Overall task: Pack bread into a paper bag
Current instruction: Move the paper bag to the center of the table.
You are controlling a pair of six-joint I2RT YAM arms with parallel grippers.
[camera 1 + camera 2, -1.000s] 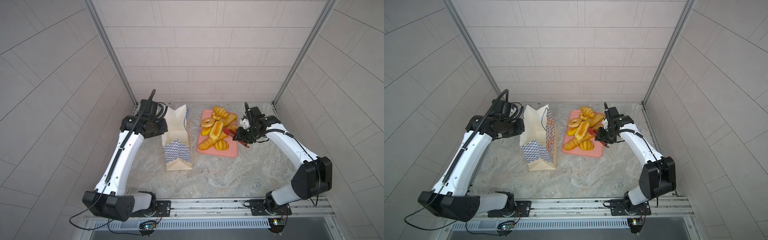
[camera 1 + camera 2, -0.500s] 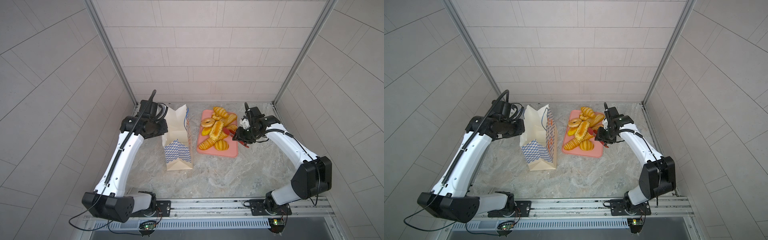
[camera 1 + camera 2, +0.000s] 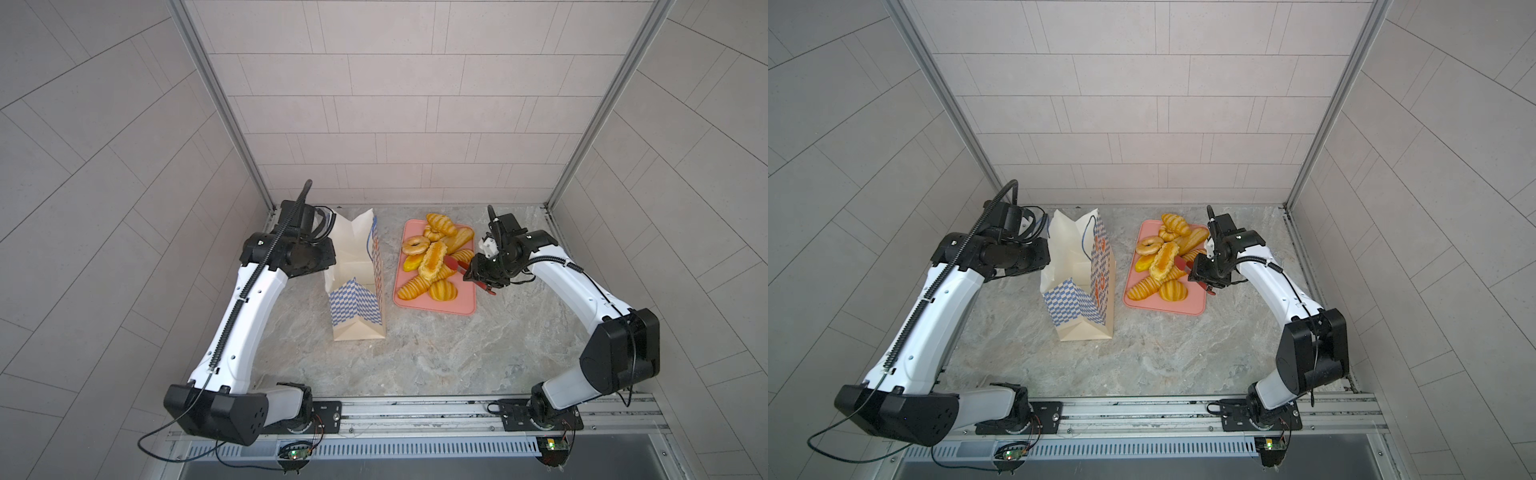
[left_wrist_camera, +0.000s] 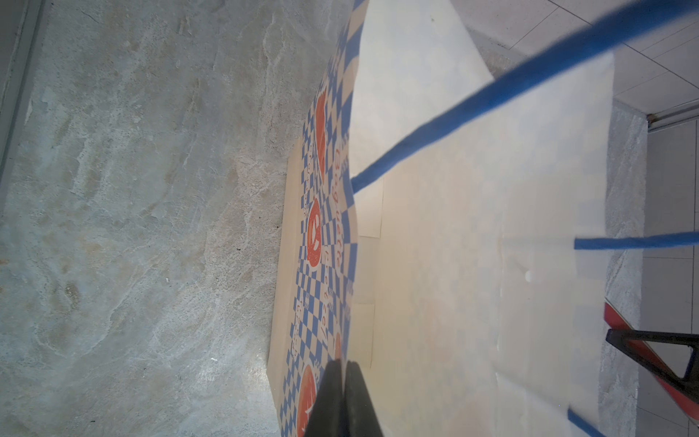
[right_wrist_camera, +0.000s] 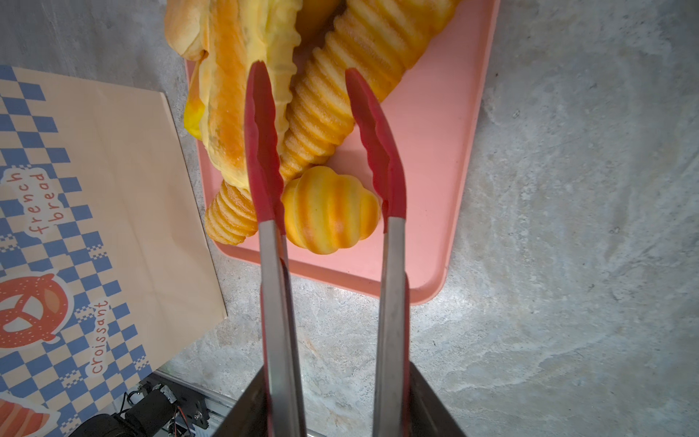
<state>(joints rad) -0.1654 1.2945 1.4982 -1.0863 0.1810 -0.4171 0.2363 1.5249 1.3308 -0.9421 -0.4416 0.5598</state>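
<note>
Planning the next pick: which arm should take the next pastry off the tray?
Right. The right gripper holds the red tongs, tips open over the bread on the pink tray. The left gripper is pinching the paper bag wall, steadying it.

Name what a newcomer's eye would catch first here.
The glossy yellow bread heaped on the pink tray near the back wall. Beside it the checked bag stands open, its rim pinched by the left hand. Red tongs in the right hand hover over the bread.

Lab test cell; panel walls point(image 3: 395, 104); aluminium corner posts point(image 3: 220, 104); robot arms point(image 3: 249, 316) on base rail point(image 3: 415, 409); marble-look tabletop point(image 3: 436, 345)
</note>
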